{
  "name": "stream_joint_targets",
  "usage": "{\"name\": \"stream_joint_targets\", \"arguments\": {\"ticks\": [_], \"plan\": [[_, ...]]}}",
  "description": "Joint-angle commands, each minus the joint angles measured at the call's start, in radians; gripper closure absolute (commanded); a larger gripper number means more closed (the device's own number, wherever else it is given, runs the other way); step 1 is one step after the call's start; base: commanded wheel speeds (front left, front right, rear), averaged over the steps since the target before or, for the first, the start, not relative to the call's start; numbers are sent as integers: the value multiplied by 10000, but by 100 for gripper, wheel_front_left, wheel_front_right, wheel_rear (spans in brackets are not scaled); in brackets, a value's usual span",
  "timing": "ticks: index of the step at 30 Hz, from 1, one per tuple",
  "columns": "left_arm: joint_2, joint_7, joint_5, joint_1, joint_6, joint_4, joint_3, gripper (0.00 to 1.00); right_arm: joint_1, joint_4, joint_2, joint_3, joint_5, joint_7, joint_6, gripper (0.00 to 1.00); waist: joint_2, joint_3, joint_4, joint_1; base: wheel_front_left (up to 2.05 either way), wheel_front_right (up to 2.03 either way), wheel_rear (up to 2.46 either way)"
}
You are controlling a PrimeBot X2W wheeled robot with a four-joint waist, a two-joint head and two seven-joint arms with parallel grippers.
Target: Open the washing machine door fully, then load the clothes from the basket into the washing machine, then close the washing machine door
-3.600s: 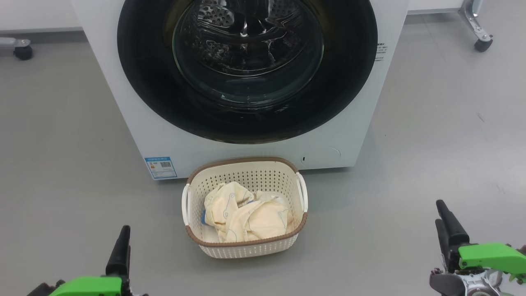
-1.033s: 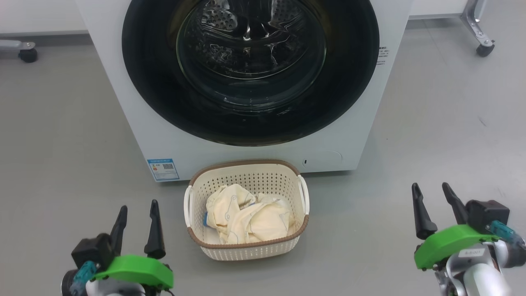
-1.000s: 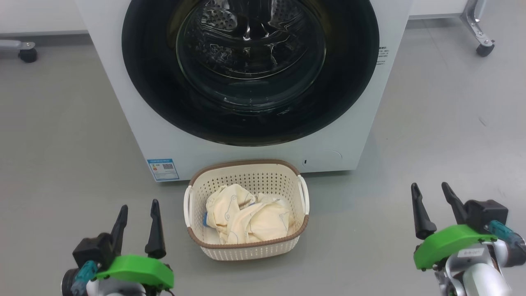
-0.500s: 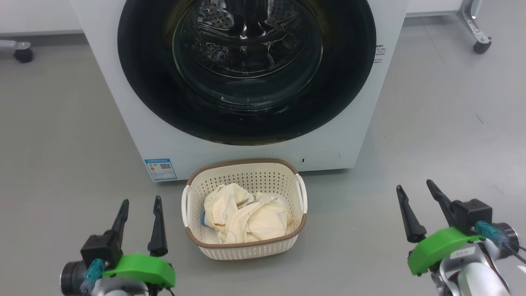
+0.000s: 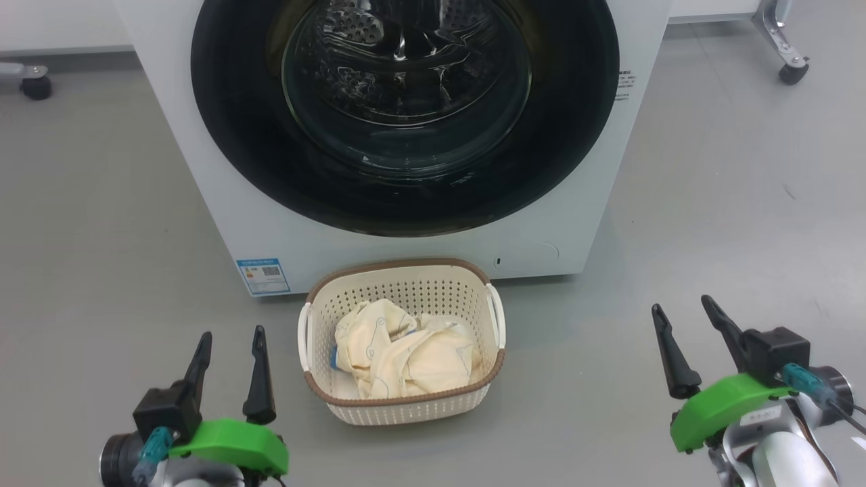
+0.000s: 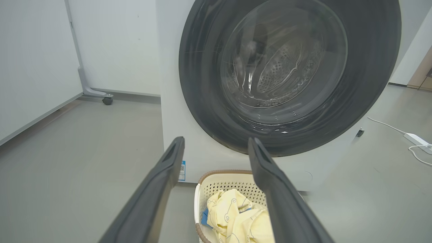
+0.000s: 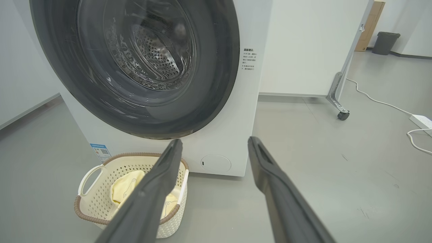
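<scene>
The white washing machine stands ahead with its black-rimmed round door shut against the front; the steel drum shows through the glass. On the floor right before it sits the cream basket, holding the pale yellow clothes. My left gripper hovers low at the basket's left, open and empty. To the basket's right my right gripper is open and empty too. In the left wrist view the door and basket lie past my left gripper; in the right wrist view the basket is lower left of my right gripper.
A wheeled stand foot is at the far right and a caster at the far left. A white power strip with cable lies on the grey floor to the right. A dark bin stands far off.
Since a second ago both grippers have hardly moved in the head view. The picture itself has shifted slightly. Door, basket and clothes stand as before.
</scene>
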Motion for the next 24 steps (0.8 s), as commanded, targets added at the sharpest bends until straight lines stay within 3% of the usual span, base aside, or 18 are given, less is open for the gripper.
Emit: {"name": "stream_joint_targets", "arguments": {"ticks": [1, 12, 24], "plan": [[164, -139, -52, -560, -5, -217, 283, 0, -574, -358, -49, 171, -36, -137, -29, 0, 0, 8, -2, 0, 0, 0, 0], [177, -139, 28, -619, -207, -380, 204, 0, -655, -293, -50, 160, -15, -176, -29, 0, 0, 82, -11, 0, 20, 20, -40], [174, -139, 73, -663, -273, -432, 247, 0, -749, -226, -47, 132, 21, -193, -29, 0, 0, 166, -34, 0, 101, 101, -203]]}}
